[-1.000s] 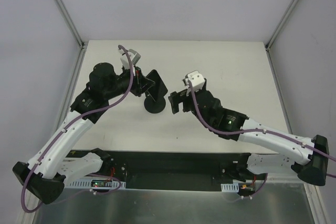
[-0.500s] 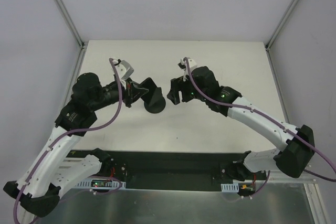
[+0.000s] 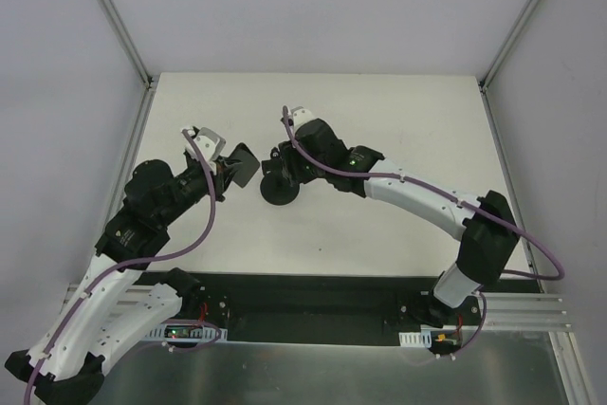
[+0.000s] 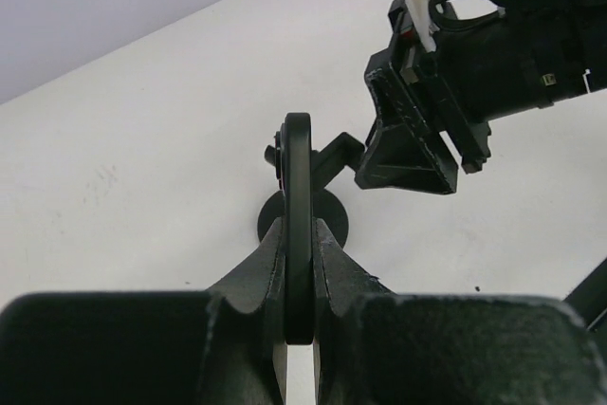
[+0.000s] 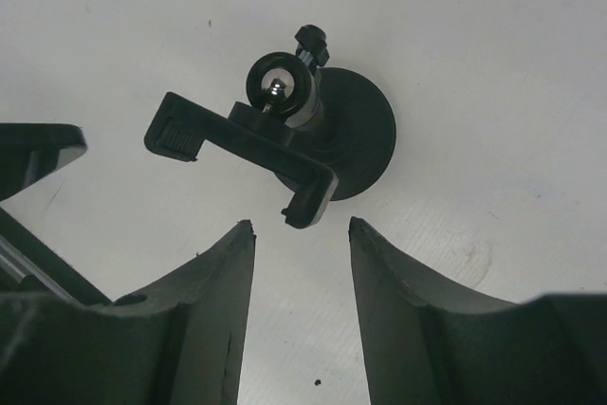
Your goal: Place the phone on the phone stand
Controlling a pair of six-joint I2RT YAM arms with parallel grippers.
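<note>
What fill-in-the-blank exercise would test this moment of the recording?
The left gripper is shut on the ____.
The right gripper has its fingers ____ above the phone stand.
The phone stand's clamp is ____.
Missing words: phone; open; empty.
</note>
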